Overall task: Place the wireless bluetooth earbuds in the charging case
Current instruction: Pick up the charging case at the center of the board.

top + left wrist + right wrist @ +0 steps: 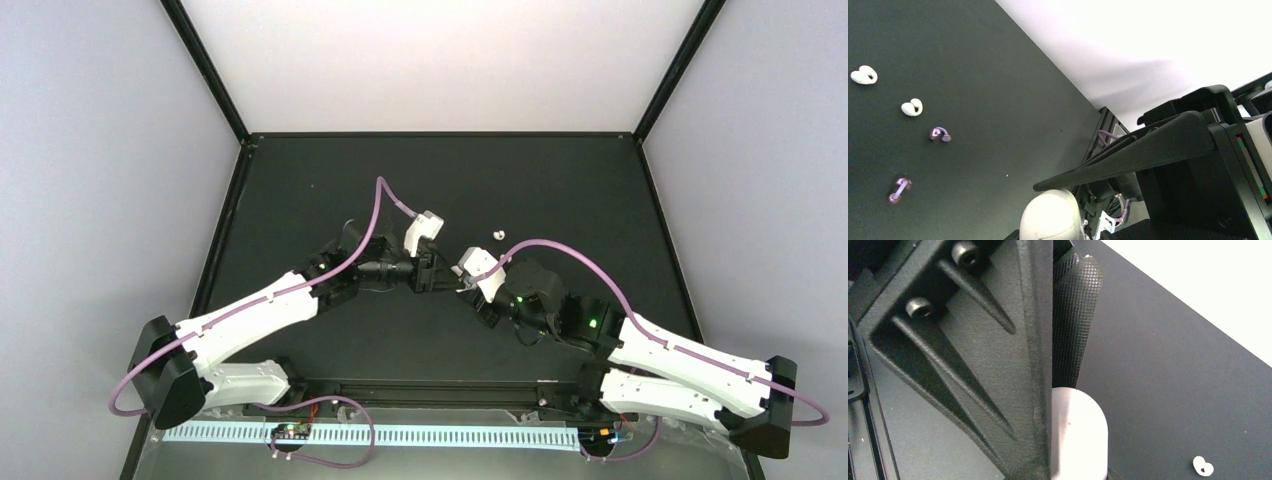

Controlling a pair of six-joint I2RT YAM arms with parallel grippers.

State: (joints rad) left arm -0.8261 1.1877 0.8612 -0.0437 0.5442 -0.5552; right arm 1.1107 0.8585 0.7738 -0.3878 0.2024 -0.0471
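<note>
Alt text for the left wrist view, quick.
Two white earbuds and two purple earbuds lie loose on the black table at left. A white charging case shows at bottom centre, close to the left claw's black finger.

Case at tools, buds apart
White rounded plastic charging case [1079, 436] sits between fingers of right gripper [472, 290], beside fingertip of left gripper [432, 275]; four tiny curled white-and-purple earbuds [912, 107] lie in a row beyond.

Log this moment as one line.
right gripper: shut on white case | left gripper: at case, grip unclear | white earbuds: two, loose on table | purple earbuds: two, loose on table
</note>
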